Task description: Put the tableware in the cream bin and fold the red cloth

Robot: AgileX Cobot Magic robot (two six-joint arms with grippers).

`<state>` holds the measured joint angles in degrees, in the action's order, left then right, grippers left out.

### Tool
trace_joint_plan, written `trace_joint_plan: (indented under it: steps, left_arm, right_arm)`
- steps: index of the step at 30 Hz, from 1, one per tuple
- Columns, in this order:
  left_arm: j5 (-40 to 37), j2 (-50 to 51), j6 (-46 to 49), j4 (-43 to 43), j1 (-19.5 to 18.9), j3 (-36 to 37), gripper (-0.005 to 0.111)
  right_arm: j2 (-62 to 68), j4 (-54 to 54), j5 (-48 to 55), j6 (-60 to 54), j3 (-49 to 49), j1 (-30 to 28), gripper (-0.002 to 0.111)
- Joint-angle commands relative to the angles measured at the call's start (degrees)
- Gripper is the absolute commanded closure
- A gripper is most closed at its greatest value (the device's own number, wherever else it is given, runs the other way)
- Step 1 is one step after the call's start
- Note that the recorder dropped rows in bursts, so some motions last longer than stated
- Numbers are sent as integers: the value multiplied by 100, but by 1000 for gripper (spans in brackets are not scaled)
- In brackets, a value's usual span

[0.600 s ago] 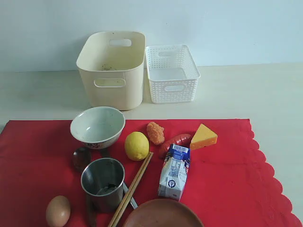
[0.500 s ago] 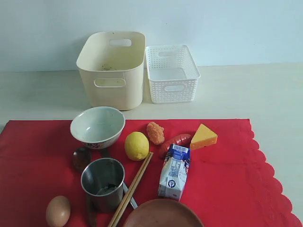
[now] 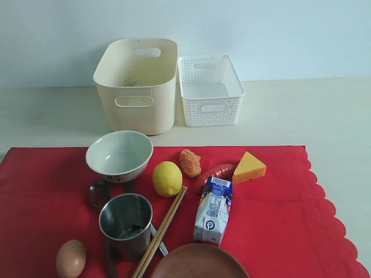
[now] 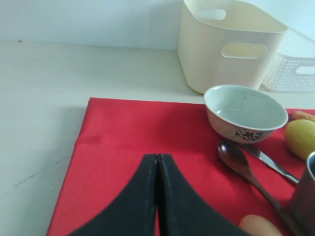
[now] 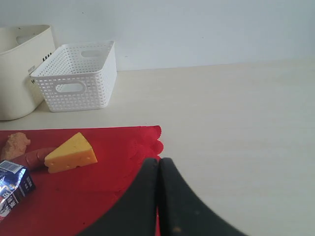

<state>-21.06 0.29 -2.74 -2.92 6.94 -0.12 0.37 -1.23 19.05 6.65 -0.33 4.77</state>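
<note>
Stock on red cloth, nearest first:

- Plate (image 3: 197,263): brown, flat, cut off by the near frame edge.
- Egg (image 3: 71,258): left of the cup.
- Cup (image 3: 126,223): steel, upright, mouth up.
- Chopsticks (image 3: 162,229): a pair lying together. The long axis runs diagonally from the plate's left rim away and rightward, and the far tips lie just beside the lemon.
- Knife (image 4: 268,160): the exterior view shows a sliver between cup and chopsticks and a dark part between bowl and cup. The left wrist view shows the blade beside the spoon, running from near the bowl toward the cup.
- Spoon (image 3: 99,193): dark wood, scoop end far, handle running nearward past the cup's left side.
- Carton (image 3: 213,211): between chopsticks and open cloth.
- Lemon (image 3: 167,178), sausage (image 3: 214,175), cheese (image 3: 249,167) and nugget (image 3: 190,163): a loose row across the middle.
- Bowl (image 3: 119,155): white, upright, tipped slightly, at the far left of the group.
- Cloth (image 3: 278,220): spread flat, long axis left to right, scalloped edge on the right.

Beyond the cloth on the worktop (image 3: 324,110):

- Bin (image 3: 137,87): cream, directly behind the bowl.
- Basket (image 3: 210,90): white lattice, touching or just beside the bin's right wall.

Seen in the wrist views only:

- Left claw (image 4: 157,158): jaws pressed together, holding nothing, over the cloth's left part.
- Right claw (image 5: 158,161): jaws pressed together, holding nothing, over the scalloped edge.
</note>
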Motion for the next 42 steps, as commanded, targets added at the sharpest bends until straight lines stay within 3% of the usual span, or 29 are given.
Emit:
trace_joint_plan:
  steps: [1, 34, 42]
  left_arm:
    - [62, -29, -35, -13, -20, 12, 107]
    - [62, -29, -35, -13, -20, 12, 107]
    - [62, -29, -35, -13, -20, 12, 107]
  right_arm:
    - [-37, -6, -69, -58, 33, 13, 108]
    - [-37, -6, -6, -58, 33, 13, 108]
    - [-37, -6, 195, -58, -610, 13, 108]
